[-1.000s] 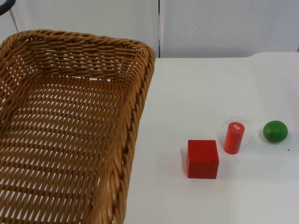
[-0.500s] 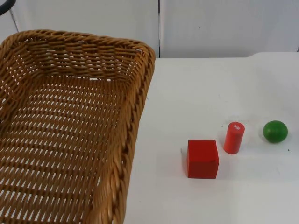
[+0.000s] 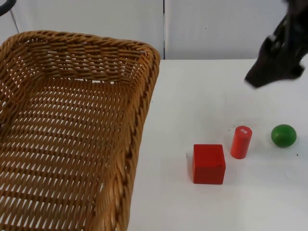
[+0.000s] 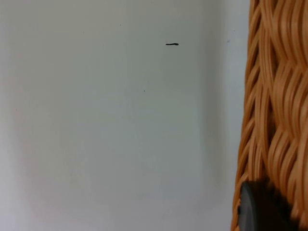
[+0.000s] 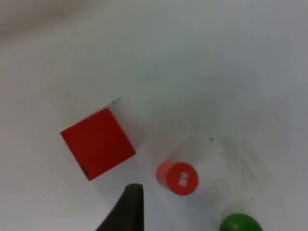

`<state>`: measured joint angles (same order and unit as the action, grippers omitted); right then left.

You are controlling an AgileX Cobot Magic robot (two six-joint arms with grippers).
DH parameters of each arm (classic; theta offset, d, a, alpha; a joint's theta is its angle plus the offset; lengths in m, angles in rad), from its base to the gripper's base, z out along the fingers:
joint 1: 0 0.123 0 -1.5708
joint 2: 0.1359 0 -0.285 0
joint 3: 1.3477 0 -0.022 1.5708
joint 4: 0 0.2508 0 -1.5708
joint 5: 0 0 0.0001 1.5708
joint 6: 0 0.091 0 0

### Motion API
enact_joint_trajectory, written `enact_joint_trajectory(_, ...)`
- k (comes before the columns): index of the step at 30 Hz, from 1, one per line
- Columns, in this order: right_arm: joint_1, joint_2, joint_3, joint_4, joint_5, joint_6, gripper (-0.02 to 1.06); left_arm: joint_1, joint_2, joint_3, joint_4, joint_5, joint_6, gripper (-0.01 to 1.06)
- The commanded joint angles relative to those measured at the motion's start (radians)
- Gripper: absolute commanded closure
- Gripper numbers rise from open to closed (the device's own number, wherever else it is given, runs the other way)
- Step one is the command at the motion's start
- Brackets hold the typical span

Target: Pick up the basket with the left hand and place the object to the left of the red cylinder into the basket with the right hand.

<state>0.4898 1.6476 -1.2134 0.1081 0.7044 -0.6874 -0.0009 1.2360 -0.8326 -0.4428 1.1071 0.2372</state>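
Observation:
A large woven wicker basket (image 3: 144, 96) takes up the left of the top view, close to the camera. Its rim (image 4: 274, 96) runs along the left wrist view, where my left gripper (image 4: 267, 209) is shut on it. A red cube (image 3: 209, 164) lies on the white table just left of an upright red cylinder (image 3: 241, 142). My right gripper (image 3: 260, 74) hangs blurred at the upper right, above and behind the cylinder. The right wrist view looks down on the cube (image 5: 97, 143) and the cylinder (image 5: 177, 178).
A green ball (image 3: 283, 135) rests right of the cylinder, also seen from the right wrist (image 5: 239, 224). A grey partition wall (image 3: 216, 24) closes the table at the back. Bare table lies between the basket and the cube.
My right arm has come into the top view at the upper right, moving fast. The basket, cube, cylinder and ball have not moved.

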Motion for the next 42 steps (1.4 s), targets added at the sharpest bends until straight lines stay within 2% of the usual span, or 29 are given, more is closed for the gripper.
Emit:
enact_joint_trajectory(1, 0.018, 0.026, -0.011, 0.006, -0.007, -0.035, 0.09, 0.003, -0.010, 0.001, -0.029, 0.003, 0.001, 1.05)
enact_joint_trajectory(11, 0.023, 0.131, -0.013, 0.016, -0.001, -0.139, 0.09, 0.003, -0.010, 0.001, -0.029, 0.003, 0.001, 1.05)
enact_joint_trajectory(13, 0.023, 0.150, -0.013, 0.069, 0.003, -0.212, 0.09, 0.003, -0.010, 0.001, -0.029, 0.003, 0.001, 1.05)
enact_joint_trajectory(14, 0.023, 0.150, -0.013, 0.069, 0.003, -0.212, 0.09, 0.003, -0.010, 0.001, -0.029, 0.003, 0.001, 1.05)
enact_joint_trajectory(19, 0.023, 0.200, -0.013, 0.213, 0.006, -0.400, 0.09, 0.003, -0.010, 0.001, -0.029, 0.001, 0.001, 1.05)
enact_joint_trajectory(29, 0.023, 0.296, -0.013, 0.321, -0.016, -0.566, 0.09, 0.003, -0.010, 0.001, -0.029, 0.004, 0.001, 1.05)
enact_joint_trajectory(38, 0.023, 0.385, -0.013, 0.329, -0.081, -0.594, 0.09, 0.003, -0.010, 0.001, -0.029, 0.004, 0.001, 1.05)
enact_joint_trajectory(42, 0.023, 0.414, -0.013, 0.380, -0.105, -0.648, 0.09, 0.003, -0.010, 0.001, -0.029, 0.004, 0.001, 1.05)
